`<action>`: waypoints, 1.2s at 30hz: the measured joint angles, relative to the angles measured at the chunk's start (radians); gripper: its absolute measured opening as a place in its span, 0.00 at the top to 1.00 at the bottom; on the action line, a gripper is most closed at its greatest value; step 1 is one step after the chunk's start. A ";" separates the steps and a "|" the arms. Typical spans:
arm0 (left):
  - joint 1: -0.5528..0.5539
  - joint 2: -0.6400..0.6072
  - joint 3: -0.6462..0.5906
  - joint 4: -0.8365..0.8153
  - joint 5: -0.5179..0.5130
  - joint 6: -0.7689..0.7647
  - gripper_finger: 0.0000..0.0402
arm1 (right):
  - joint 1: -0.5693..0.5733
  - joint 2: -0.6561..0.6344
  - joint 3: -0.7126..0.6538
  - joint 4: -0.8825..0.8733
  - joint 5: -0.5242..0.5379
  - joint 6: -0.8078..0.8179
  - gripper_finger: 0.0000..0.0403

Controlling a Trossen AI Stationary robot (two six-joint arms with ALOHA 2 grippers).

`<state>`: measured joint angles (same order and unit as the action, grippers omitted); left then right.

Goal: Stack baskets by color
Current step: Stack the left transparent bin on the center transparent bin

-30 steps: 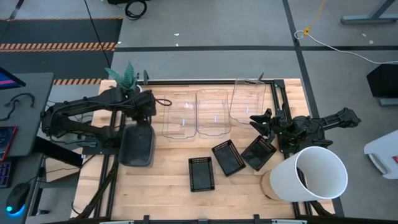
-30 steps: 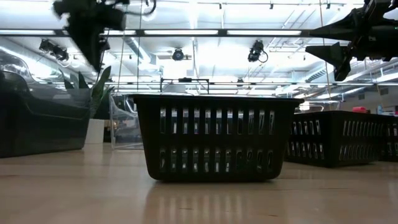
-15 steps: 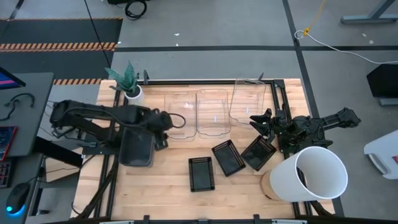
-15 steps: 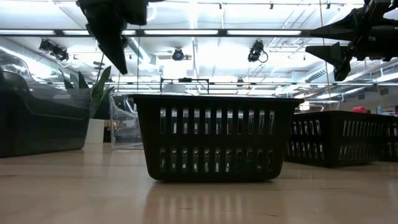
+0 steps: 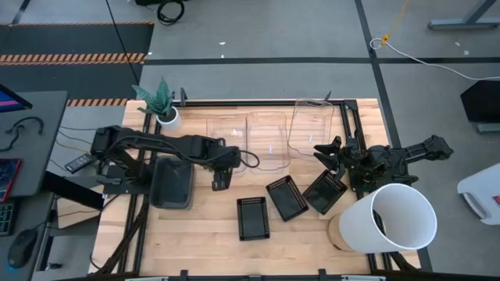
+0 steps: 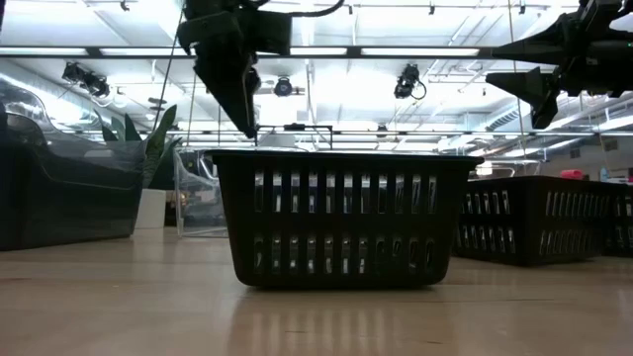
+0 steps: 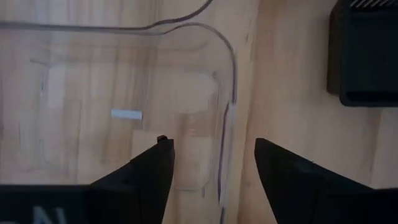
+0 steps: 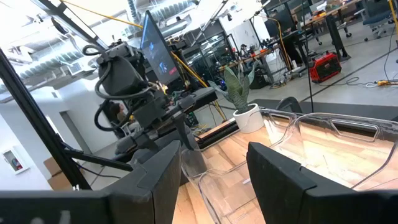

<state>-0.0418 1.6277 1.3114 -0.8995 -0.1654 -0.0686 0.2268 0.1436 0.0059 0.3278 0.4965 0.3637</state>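
Change, left arm: its reach now runs rightward across the bench; a second ago it was folded back by the plant pot, half a second ago over the grey stack. The left pincer point(image 5: 221, 176) has come to the near right corner of the left clear bin point(image 5: 227, 146).
Change, right arm: none seen; same pose in all three high views.
Change, baskets: none seen; all lie as they did a second ago.
Left pincer: fingers point(image 7: 146, 174) apart, nothing between them, hanging above the bin's rounded corner and bare wood.
Right pincer point(image 5: 326, 154): fingers apart, nothing held, raised near the right clear bin point(image 5: 312, 123) and above the right black basket.
Clear bins: three in a row along the far side of the bench point(image 5: 211, 234); left and middle bin point(image 5: 268, 140) just beside each other, the right one set a little farther back. All appear empty.
Grey trays point(image 5: 172, 183): one dark stack at the left edge of the bench, near the left arm; the count in the stack cannot be told. Nothing shows inside.
Black baskets: three, unstacked, on the near half; left basket point(image 5: 252, 217) square to the bench edge, middle basket point(image 5: 287, 197) and right basket point(image 5: 325, 191) tilted. All empty.
Bucket point(image 5: 391, 218): white, standing upright at the right near corner, mouth open to the camera.
Plant pot point(image 5: 167, 117): white, upright, at the far left corner.
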 joint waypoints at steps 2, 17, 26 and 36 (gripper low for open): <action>0.000 0.020 0.005 0.003 0.000 0.039 0.42 | 0.000 0.000 0.000 0.000 0.000 0.000 0.53; 0.045 0.207 0.005 -0.014 0.042 0.081 0.53 | 0.000 0.000 0.000 0.000 0.000 0.000 0.53; 0.048 0.239 0.004 -0.015 0.084 0.082 0.82 | 0.000 0.000 0.000 0.000 0.000 0.000 0.53; 0.049 0.176 0.080 -0.151 0.030 0.064 0.99 | 0.000 0.000 0.000 0.000 0.000 0.000 0.53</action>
<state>0.0074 1.8038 1.3919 -1.0502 -0.1356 -0.0046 0.2272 0.1436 0.0059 0.3283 0.4963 0.3639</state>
